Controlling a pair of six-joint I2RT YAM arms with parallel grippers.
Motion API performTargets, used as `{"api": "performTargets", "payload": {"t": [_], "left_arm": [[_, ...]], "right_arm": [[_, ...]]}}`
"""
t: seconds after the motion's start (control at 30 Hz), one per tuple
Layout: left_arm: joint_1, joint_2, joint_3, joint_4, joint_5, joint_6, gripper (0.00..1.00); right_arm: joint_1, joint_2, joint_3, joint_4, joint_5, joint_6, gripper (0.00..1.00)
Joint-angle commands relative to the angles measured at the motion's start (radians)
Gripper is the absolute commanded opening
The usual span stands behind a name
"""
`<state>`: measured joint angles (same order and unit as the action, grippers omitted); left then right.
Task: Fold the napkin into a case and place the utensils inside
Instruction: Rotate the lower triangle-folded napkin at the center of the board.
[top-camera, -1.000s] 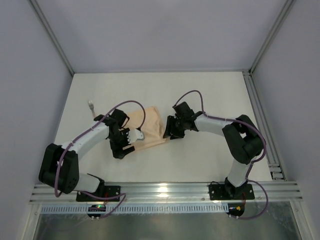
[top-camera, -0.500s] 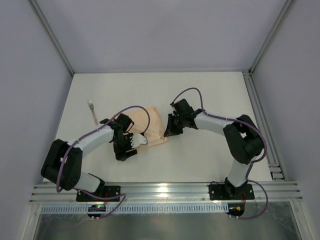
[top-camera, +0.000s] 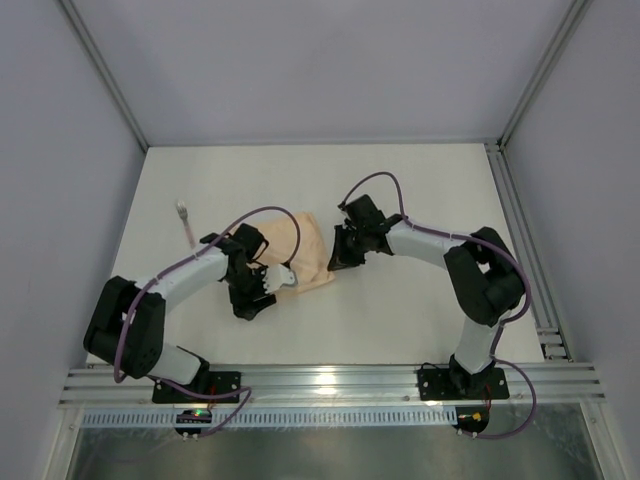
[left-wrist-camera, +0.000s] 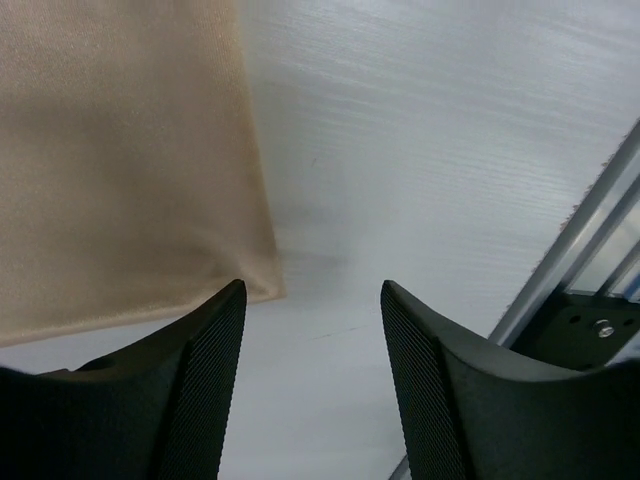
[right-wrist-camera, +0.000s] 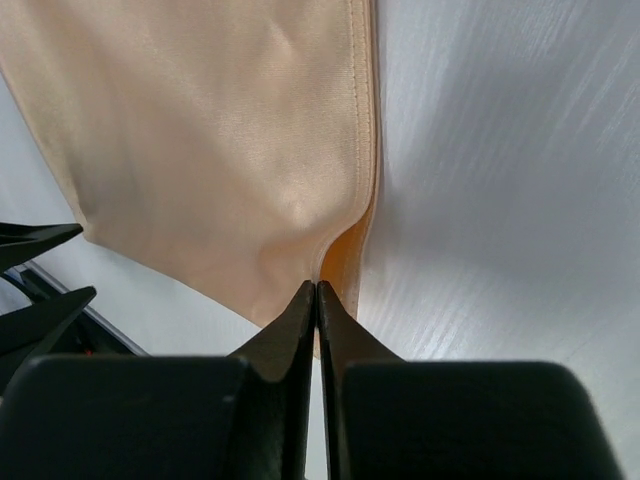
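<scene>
**Napkin held at one edge — right gripper pinching, left gripper empty**

Right gripper (right-wrist-camera: 317, 290): the two fingers are pressed together on the hemmed edge of the peach napkin (right-wrist-camera: 220, 130), and the cloth puckers upward into the pinch (a deeper orange layer shows beneath the fold, just beside the tips). Left gripper (left-wrist-camera: 312, 300): the jaws stand partly apart with nothing between them but the tip of the napkin's corner and the bare white table (left-wrist-camera: 430, 120). One finger lies just beside the napkin's corner; whether it touches the cloth cannot be told.

Seen from above, the napkin lies folded on the table between the two grippers — the right one at its right edge, the left one at its near left corner. A single utensil (top-camera: 186, 224), with a pale pink handle and a small whitish head, lies on the table beyond the left arm, well apart from the cloth. An aluminium rail (left-wrist-camera: 575, 260) borders the table in the left wrist view.
</scene>
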<state>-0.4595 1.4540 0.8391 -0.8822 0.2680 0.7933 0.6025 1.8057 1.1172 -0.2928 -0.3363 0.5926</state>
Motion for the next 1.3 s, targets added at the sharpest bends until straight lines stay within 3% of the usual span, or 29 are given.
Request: {"api": "performTargets", "payload": {"t": [0.0,0.1,0.17,0.3,0.33,0.43,0.57,0.83,1.03,1.17,1.27], "left_arm": [[0.018,-0.021,0.095,-0.122,0.138,0.023,0.60],[0.096,-0.024,0.220,-0.243,0.305,0.002,0.66],[0.214,0.005,0.299,-0.276,0.378,-0.052,0.69],[0.401,0.095,0.451,-0.171,0.299,-0.329,0.70],[0.451,0.114,0.472,-0.068,0.199,-0.464,0.71],[0.518,0.189,0.491,0.088,0.064,-0.632,0.74],[0.533,0.314,0.511,0.213,0.001,-0.710,0.75],[0.532,0.466,0.545,0.376,0.054,-0.815,0.74],[0.533,0.514,0.534,0.410,0.046,-0.819,0.64],[0.533,0.516,0.508,0.428,0.063,-0.829,0.39],[0.533,0.510,0.479,0.427,0.070,-0.825,0.26]], "right_arm": [[-0.003,0.014,0.026,-0.017,0.014,-0.022,0.09],[-0.010,-0.019,0.026,-0.054,0.054,-0.051,0.29],[-0.024,-0.046,0.050,-0.074,0.074,-0.083,0.40],[-0.066,-0.034,0.170,-0.130,0.100,-0.132,0.52],[-0.073,-0.017,0.234,-0.135,0.103,-0.135,0.54],[-0.076,0.075,0.361,-0.149,0.095,-0.132,0.55],[-0.076,0.188,0.478,-0.151,0.071,-0.090,0.55],[-0.075,0.074,0.305,-0.112,0.108,-0.054,0.54],[-0.073,-0.061,0.089,-0.074,0.109,-0.004,0.54],[-0.061,-0.120,-0.041,-0.037,0.088,0.042,0.58],[-0.035,-0.143,-0.075,-0.035,0.088,0.056,0.61]]}}
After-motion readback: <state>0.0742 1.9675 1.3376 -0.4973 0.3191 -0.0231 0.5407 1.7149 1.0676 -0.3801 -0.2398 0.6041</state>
